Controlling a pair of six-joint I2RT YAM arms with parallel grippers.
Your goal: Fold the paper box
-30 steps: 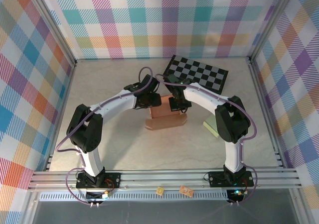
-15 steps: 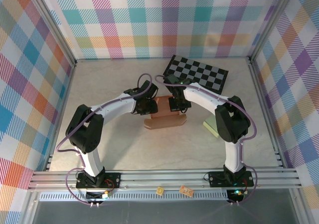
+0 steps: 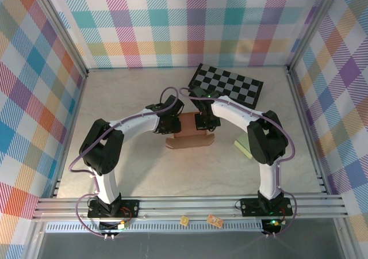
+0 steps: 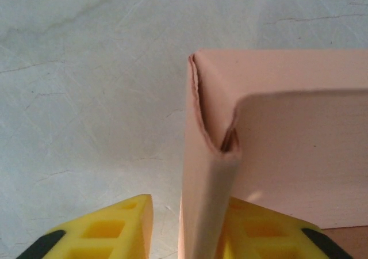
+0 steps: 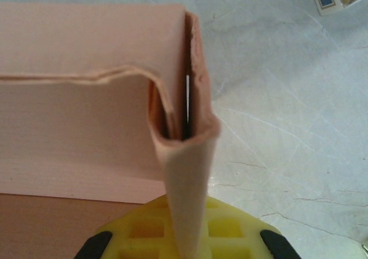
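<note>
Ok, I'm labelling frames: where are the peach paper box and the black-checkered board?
peach paper box [image 3: 188, 140], top external view, near flap.
black-checkered board [image 3: 230, 86], top external view, its middle.

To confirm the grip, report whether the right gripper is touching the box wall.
Touching. The right wrist view shows the box wall clamped in the shut right gripper.

Pastel plaid walls [image 3: 190, 23]; pale marbled tabletop [image 3: 132, 172].

Box [image 3: 190, 129] on table [image 3: 144, 167], board [image 3: 230, 86] behind, pad [image 3: 242, 148] right
</note>
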